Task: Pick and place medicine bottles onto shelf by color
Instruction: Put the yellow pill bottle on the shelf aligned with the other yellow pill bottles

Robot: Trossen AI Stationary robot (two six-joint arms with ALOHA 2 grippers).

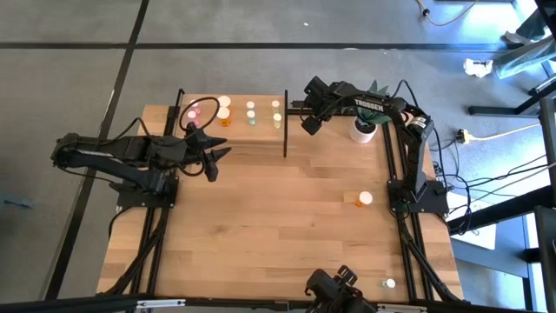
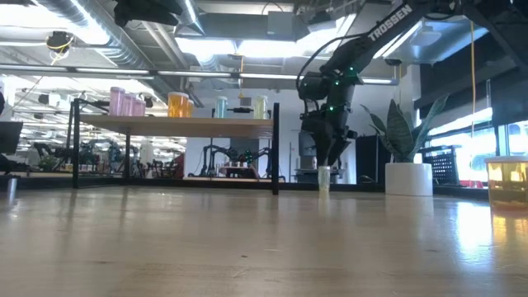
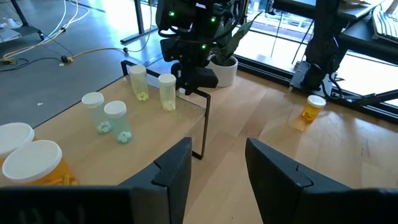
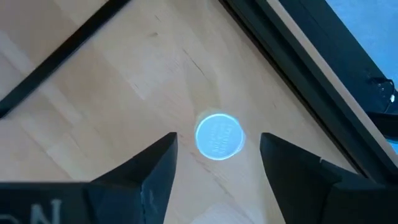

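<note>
Eight medicine bottles are counted on the shelf, all upright with white caps uppermost and long axes vertical. In the high view two pink ones are seen at the shelf's left end, two orange ones beside them, two green ones next, and two yellowish ones at its right end.

One further small bottle is stood upright on the table just beyond the shelf's right end, near the table's far edge; its round white cap is seen from above in the right wrist view. The right gripper is held directly over it with its jaws spread wide either side of the cap and clear of it, nothing gripped.

One orange bottle is standing upright near the table's right edge, and one small bottle is seen by the near right corner.

The left gripper is held in front of the shelf's left end, jaws partly open and empty.

A white plant pot is placed at the far right corner. The light-wood table is set on a grey floor crossed by cables.
</note>
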